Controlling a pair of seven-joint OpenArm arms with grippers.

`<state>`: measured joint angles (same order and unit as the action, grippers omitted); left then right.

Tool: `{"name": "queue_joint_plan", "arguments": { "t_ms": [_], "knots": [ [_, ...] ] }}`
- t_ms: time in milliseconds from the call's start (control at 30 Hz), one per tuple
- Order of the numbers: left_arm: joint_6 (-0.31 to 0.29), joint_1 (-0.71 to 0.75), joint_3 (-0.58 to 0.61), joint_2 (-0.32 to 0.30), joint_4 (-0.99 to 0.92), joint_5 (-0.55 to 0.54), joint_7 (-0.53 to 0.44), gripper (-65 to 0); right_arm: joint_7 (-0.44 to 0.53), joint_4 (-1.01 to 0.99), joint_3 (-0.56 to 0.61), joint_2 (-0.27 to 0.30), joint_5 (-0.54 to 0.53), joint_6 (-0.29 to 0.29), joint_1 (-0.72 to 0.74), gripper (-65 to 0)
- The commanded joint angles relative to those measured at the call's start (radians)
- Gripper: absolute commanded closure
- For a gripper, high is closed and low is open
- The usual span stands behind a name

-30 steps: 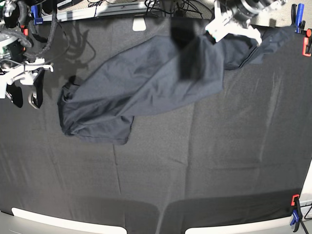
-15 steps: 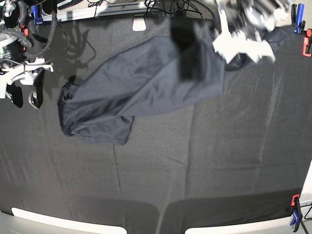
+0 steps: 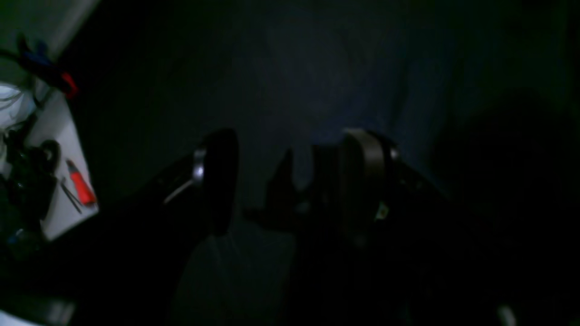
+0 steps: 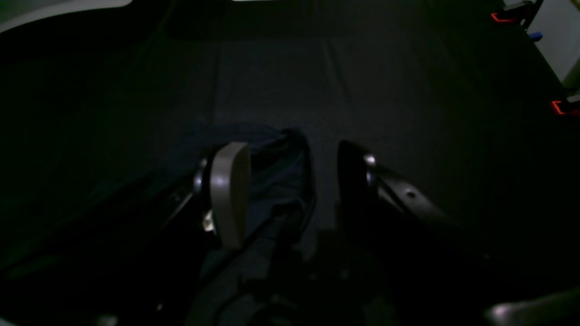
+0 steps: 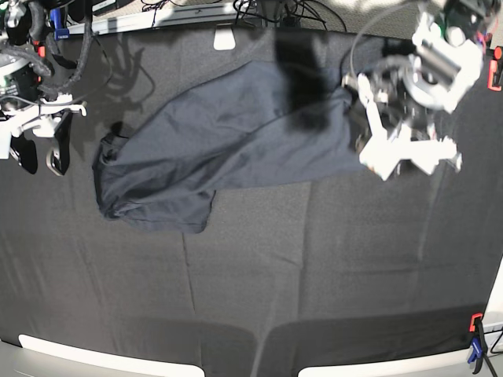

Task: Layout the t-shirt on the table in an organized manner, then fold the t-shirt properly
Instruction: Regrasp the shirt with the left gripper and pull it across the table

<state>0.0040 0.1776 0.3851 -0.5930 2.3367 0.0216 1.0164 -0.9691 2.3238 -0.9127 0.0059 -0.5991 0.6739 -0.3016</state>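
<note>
Crumpled cloth tells how little is done: the dark navy-grey cotton t-shirt (image 5: 228,141) lies bunched in a long slanting heap across the far half of the wide bench with its black creased fabric cover (image 5: 314,267), neither spread flat nor folded. By the look of it, the laying-out is barely begun; sleeves and hem must yet be pulled square, and every fold remains to be made.

Sleeves and neckline cannot be picked out in the mass. One rounded end of the shirt sags toward the base view's left, a lower flap (image 5: 185,210) poking out beneath it, while the other end runs up to the white left gripper (image 5: 409,153) at that view's right. That gripper hangs over the shirt's end with its jaws standing apart and nothing visibly caught between them in the dim wrist view. The right gripper (image 5: 35,149) waits just beside the shirt's left end, jaws likewise open and empty, a dark fold of shirt showing beyond its pale pad (image 4: 229,194). Red and blue clamps (image 5: 475,342) pin the cover at the bench's edges.
</note>
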Motion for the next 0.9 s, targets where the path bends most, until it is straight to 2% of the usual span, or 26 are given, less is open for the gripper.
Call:
{"name": "queue_joint_plan", "arguments": {
  "t_ms": [0,67,333,500,600,867],
  "knots": [
    [0.012,-0.031,-0.005,-0.008,0.019,-0.021,-0.031,-33.1,0.026,0.018,-0.003,0.008,-0.014,0.024,0.002,-30.5],
    [0.011,-0.063,-0.005,-0.005,0.005,-0.098,-0.043,-33.1,0.018,0.018,-0.003,0.008,-0.014,0.024,0.002,-30.5],
    [-0.005,-0.131,-0.005,0.042,-0.268,-0.313,-0.045,-33.0,0.001,0.018,-0.003,0.008,-0.014,0.024,0.002,-30.5],
    [-0.013,-0.132,-0.006,0.046,-0.28,-0.321,-0.025,-33.0,0.001,0.018,-0.003,0.008,-0.015,0.024,0.002,-30.5],
    [-0.054,-0.121,-0.006,0.043,-0.306,-0.341,-0.014,-31.7,0.001,0.018,-0.003,0.008,-0.015,0.024,0.002,-30.5],
    [-0.056,-0.119,-0.006,0.044,-0.425,-0.311,0.019,-30.4,0.001,0.018,-0.003,0.008,-0.015,0.024,0.002,-30.5]
  ]
}}
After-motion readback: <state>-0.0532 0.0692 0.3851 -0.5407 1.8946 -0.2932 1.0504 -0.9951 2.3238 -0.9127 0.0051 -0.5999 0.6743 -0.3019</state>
